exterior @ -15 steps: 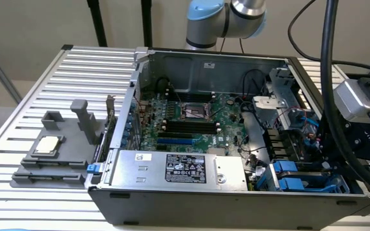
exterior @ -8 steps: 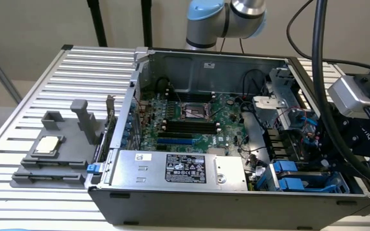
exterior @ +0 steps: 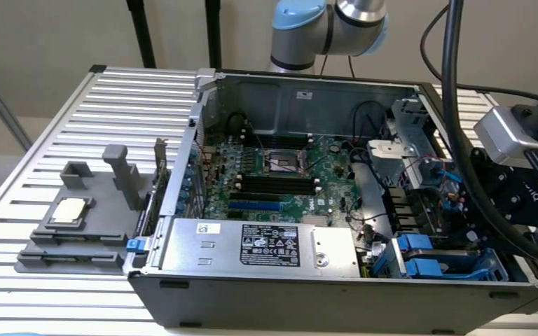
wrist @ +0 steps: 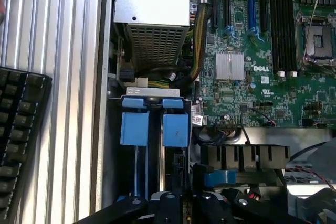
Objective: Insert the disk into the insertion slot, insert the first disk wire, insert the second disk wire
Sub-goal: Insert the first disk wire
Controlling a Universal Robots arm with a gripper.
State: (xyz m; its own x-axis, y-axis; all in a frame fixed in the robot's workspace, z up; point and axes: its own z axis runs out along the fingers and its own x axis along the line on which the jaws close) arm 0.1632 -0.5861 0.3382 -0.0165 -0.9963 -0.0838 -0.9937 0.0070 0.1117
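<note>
Open computer case point(exterior: 344, 301) lying on its side on a slatted metal table point(exterior: 82, 105), so that its interior faces up to the arm point(exterior: 330, 28), which reaches in from above. The power supply point(exterior: 260, 245) and the motherboard point(exterior: 279, 175) take up most of the case. The drive cage point(exterior: 442, 259) sits in the corner towards the exterior view's right, just beside the power supply. A grey fixture point(exterior: 73, 238) with upright posts stands on the table outside the case, well apart from the work. The claw point(wrist: 181, 203) hangs directly over the cage, wrist camera looking down along its rails. This is judged to be a pose for lining up with the slot. The claw is all but shut. Two blue carrier tabs point(wrist: 175, 128) stand side by side at the end of the cage nearest the power supply. The disk's silver body cannot be made out, so its seating is uncertain. A cable bundle point(wrist: 198, 45) runs beside the cage; no disk wire can be identified.
</note>
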